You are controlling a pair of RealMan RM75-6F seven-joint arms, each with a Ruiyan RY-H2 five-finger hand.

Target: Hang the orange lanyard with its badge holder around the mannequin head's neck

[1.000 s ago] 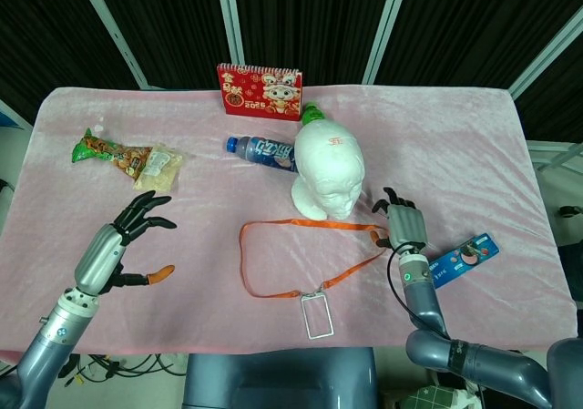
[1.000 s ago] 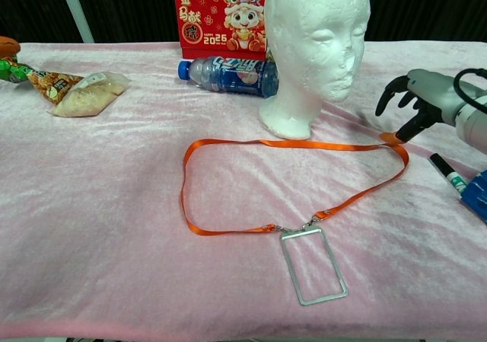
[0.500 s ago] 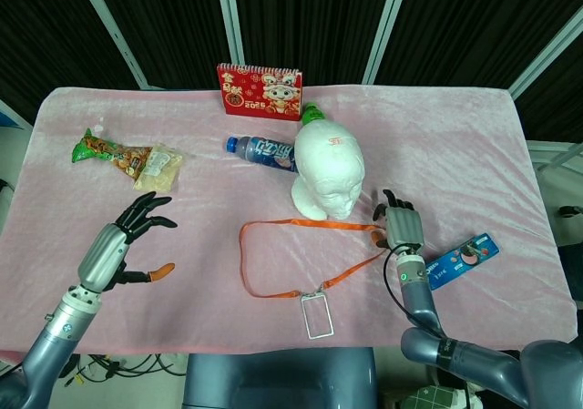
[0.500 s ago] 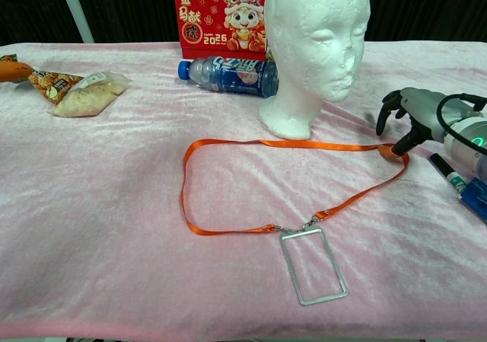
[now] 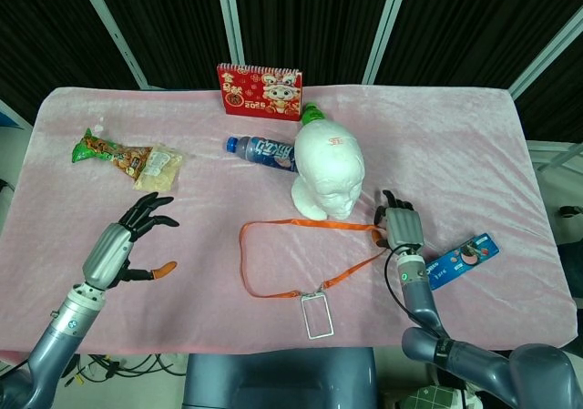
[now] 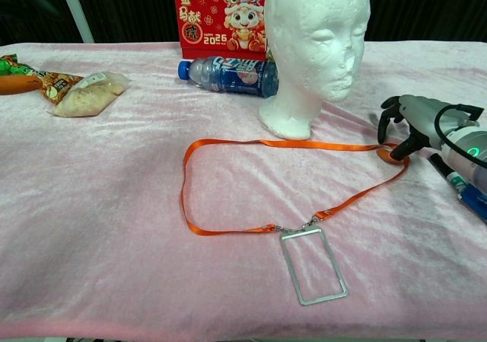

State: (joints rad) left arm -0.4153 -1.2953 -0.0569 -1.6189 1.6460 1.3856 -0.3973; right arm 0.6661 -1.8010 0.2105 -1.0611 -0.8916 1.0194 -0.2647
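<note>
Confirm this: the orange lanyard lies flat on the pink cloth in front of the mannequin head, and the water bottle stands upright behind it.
One thing is wrong. The water bottle lies on its side behind the mannequin head, as the chest view shows. The orange lanyard does lie flat on the pink cloth in front of it.
</note>
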